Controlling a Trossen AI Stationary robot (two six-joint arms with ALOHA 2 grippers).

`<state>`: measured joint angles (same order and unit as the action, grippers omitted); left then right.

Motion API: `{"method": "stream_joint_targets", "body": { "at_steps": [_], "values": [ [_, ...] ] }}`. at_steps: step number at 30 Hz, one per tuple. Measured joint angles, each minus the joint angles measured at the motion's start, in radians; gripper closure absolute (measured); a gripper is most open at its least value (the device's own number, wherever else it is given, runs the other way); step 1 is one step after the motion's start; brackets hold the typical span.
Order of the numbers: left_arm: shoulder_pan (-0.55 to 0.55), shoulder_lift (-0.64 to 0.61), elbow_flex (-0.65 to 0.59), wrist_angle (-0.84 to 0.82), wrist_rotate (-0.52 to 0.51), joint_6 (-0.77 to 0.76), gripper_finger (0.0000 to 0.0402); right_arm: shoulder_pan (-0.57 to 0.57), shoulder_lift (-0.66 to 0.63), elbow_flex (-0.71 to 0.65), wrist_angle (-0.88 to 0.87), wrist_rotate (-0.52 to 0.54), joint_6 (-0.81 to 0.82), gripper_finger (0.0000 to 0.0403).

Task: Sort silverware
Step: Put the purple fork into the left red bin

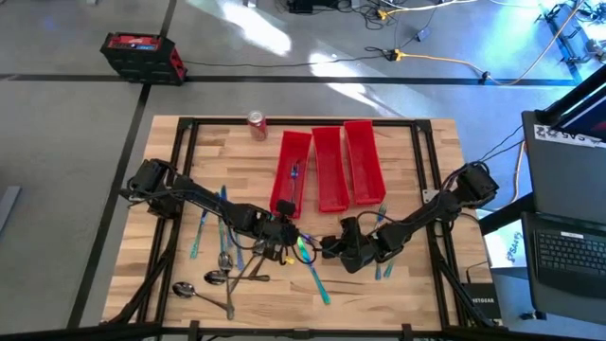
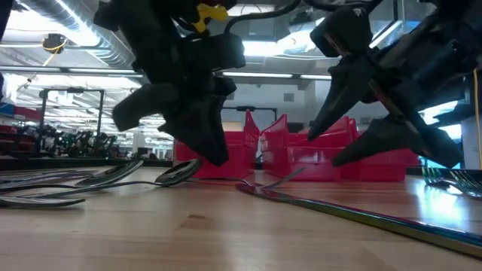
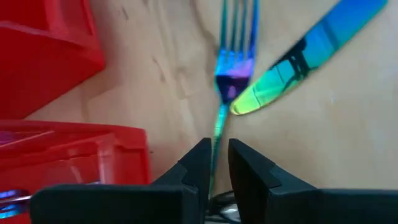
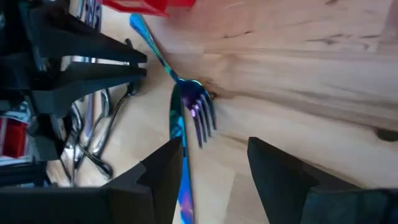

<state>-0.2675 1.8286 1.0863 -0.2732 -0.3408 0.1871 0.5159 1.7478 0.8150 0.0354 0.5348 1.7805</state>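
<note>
Above a fork [image 3: 233, 59] on the wooden table [image 1: 398, 294], left fingers [image 3: 198, 163]; right fingers [image 4: 273, 168] wide.

fork [image 3: 231, 68] handle on the table beyond left tool [image 3: 216, 163] fingers; knife [image 3: 305, 56] blade cut off at edge

We see the two end effectors nearly nose to nose at mid-tabletop: the left end effector [image 1: 284, 230] slightly open above a fork [image 3: 231, 59], the right end effector [image 1: 333, 247] spread just beside it. A knife [image 1: 316, 279] crosses the gap; three red bins [image 1: 329, 167] wall the far side; bare tabletop [image 1: 398, 294] lies nearer
</note>
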Motion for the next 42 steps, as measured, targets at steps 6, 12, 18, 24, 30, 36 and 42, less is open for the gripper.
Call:
{"method": "stream_joint_targets", "body": {
  "at_steps": [6, 12, 18, 24, 30, 36, 42],
  "values": [
    [0.016, 0.000, 0.000, 0.005, 0.000, -0.004, 0.0359, -0.007, 0.026, 0.001, 0.076, 0.019, -0.003, 0.0237],
    [0.020, 0.000, 0.000, 0.004, 0.001, -0.005, 0.0359, -0.008, 0.073, 0.001, 0.142, 0.019, -0.004, 0.0237],
    [0.020, 0.000, 0.000, 0.001, 0.000, -0.007, 0.0359, -0.014, 0.098, 0.001, 0.153, 0.012, 0.004, 0.0237],
    [0.020, 0.000, 0.000, 0.001, 0.001, -0.006, 0.0359, -0.039, 0.131, 0.005, 0.193, 0.003, 0.000, 0.0237],
    [0.020, 0.000, 0.000, 0.001, 0.000, 0.002, 0.0359, -0.052, 0.146, 0.023, 0.200, 0.000, -0.020, 0.0237],
    [0.022, 0.000, 0.000, 0.000, 0.001, -0.001, 0.0359, -0.069, 0.146, 0.024, 0.180, -0.003, -0.032, 0.0237],
    [0.022, 0.000, 0.000, 0.001, 0.000, 0.002, 0.0359, -0.072, 0.147, 0.028, 0.177, -0.011, -0.032, 0.0237]
  ]
}}
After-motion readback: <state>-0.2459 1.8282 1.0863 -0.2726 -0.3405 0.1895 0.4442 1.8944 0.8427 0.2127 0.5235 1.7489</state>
